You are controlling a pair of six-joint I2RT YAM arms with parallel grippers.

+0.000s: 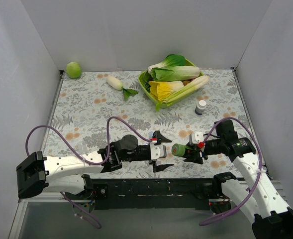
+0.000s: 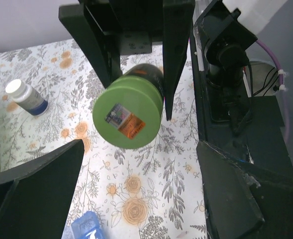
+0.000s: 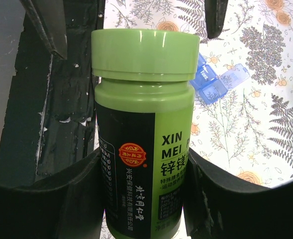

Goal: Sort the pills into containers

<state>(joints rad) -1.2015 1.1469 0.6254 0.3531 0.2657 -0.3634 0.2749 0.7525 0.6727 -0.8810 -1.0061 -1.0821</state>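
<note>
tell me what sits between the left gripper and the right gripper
A green-capped pill bottle, held in the right gripper, its cap pointing at the open left gripper. The top view shows this.

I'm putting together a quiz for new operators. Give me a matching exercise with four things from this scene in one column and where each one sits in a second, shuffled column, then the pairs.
Things:
1. green-lidded bottle
2. white-capped bottle
3. blue pill box
4. round green fruit

Places:
A. far left corner of the table
B. lying on the table, just past the gripped bottle's lid
C. clamped in the right gripper
D. standing beside the lime-green bowl

Pairs: 1-C, 2-D, 3-B, 4-A
</note>
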